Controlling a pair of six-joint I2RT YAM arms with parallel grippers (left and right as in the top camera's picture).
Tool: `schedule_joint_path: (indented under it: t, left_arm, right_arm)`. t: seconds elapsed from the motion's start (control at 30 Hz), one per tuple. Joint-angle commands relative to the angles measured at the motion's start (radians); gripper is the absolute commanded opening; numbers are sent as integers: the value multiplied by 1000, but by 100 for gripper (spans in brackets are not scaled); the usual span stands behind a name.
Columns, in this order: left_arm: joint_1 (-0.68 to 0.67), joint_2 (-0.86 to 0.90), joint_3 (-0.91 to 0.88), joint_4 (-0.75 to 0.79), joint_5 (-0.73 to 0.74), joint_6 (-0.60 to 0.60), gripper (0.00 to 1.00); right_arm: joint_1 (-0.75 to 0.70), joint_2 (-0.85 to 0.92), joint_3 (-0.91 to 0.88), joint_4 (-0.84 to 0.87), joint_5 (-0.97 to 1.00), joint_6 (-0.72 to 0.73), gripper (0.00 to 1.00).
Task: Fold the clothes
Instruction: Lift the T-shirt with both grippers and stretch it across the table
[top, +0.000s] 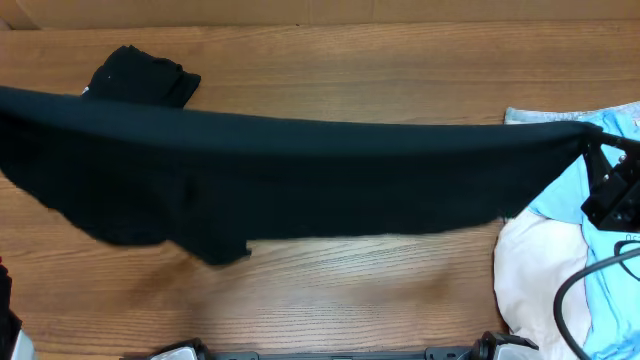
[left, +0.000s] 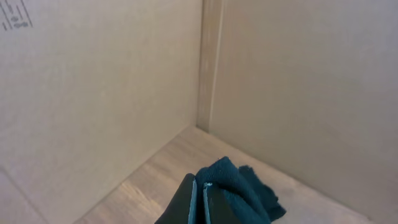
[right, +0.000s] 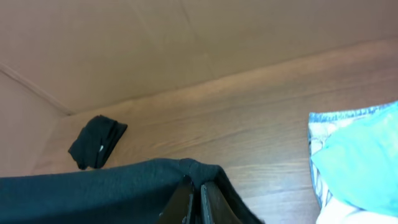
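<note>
Overhead: black garment (top: 300, 180) stretched taut from 9 to 3 o'clock above the worktop (top: 350, 300), lower hem sagging toward 7. Folded black piece (top: 140, 78) at 11; blue-and-white pile (top: 540, 270) at 4.

Left wrist: left claw (left: 200, 202) pinched narrow on a bunched corner of the garment.

Right wrist: right claw (right: 199, 200) clamped on the opposite edge.

Risk: both pinches look shallow, so added tension may pull a corner free. A careless lowering could lay the hem crooked or snag the pile.

Matt black cloth garment (top: 300, 180), grained wooden table (top: 350, 290), plain cardboard walls (left: 298, 74).
</note>
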Motion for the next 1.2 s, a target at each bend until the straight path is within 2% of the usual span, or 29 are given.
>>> schedule_joint_path:
  t: [0.0, 0.2, 0.37, 0.87, 1.17]
  left_arm:
    - [6, 46, 2, 2, -34, -6, 4]
    - [6, 112, 2, -14, 43, -6, 4]
    - [6, 145, 2, -50, 43, -6, 4]
    - [6, 90, 2, -45, 69, -10, 4]
    - [6, 148, 2, -48, 38, -11, 4]
  right_arm:
    - [-2, 40, 6, 2, 1, 7, 4]
    - [-2, 81, 6, -21, 1, 7, 4]
    - [-2, 87, 6, -22, -33, -8, 4]
    - [-2, 37, 6, -22, -102, -11, 4]
    - [-2, 71, 6, -22, 32, -7, 4]
